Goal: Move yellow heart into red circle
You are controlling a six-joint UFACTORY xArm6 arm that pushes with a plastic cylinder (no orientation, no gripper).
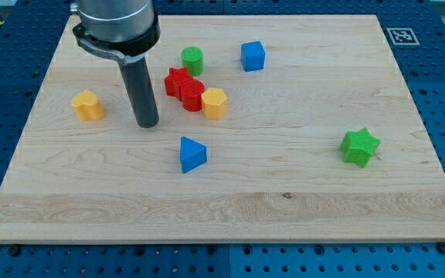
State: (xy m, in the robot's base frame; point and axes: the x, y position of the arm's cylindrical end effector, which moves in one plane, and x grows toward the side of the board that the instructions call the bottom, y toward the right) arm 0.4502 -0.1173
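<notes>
The yellow heart point(88, 105) lies at the view's left on the wooden board. The red circle point(192, 96) sits near the top centre, touching a red star point(178, 80) on its upper left and a yellow pentagon-like block point(215, 103) on its right. My tip point(147, 123) rests on the board between the yellow heart and the red circle. It is to the right of the heart and slightly lower, and to the lower left of the red circle, touching neither.
A green circle point(192, 59) and a blue cube point(253, 55) sit near the view's top. A blue triangle point(191, 154) lies below the red cluster. A green star point(360, 146) is at the right. The board's edge point(222, 241) runs along the bottom.
</notes>
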